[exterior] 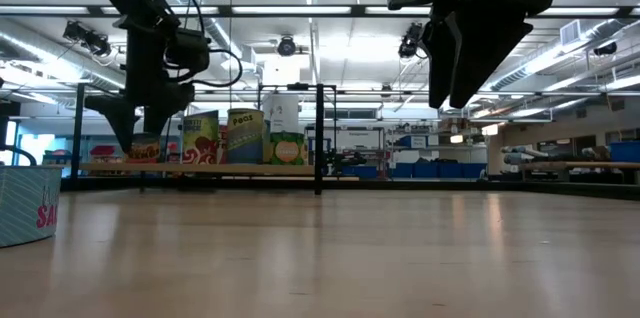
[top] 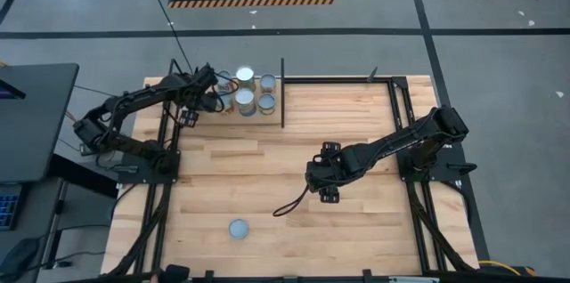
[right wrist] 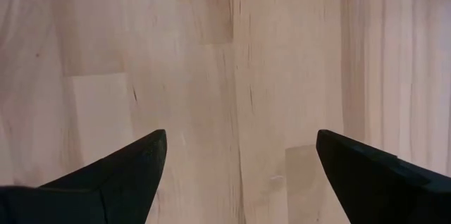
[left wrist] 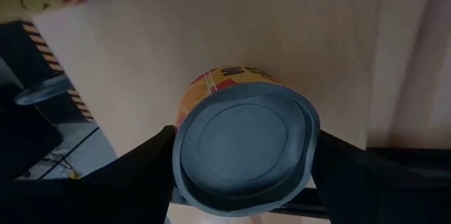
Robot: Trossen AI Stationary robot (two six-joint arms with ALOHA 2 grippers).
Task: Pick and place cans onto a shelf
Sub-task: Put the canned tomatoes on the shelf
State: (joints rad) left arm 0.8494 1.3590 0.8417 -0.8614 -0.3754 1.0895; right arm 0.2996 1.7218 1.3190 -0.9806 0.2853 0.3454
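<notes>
Left pincer (left wrist: pixel 243 182) grasps a can (left wrist: pixel 243 146) with a grey-blue round top and yellow-red label, at the shelf (top: pixel 209 105) far left, beside other cans (top: pixel 254 92); one reads "PEAS" (exterior: pixel 244 136). One lone can (top: pixel 238 229) sits near on the plank tabletop (top: pixel 356 230). Right pincer (right wrist: pixel 236 160) hangs released over mid-tabletop. Workshop room with strip lights behind.

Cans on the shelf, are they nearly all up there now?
Nearly. Six cans stand on the shelf. The left gripper holds another can between its fingers at the shelf. One can waits on the table; the right gripper hovers open, empty.
</notes>
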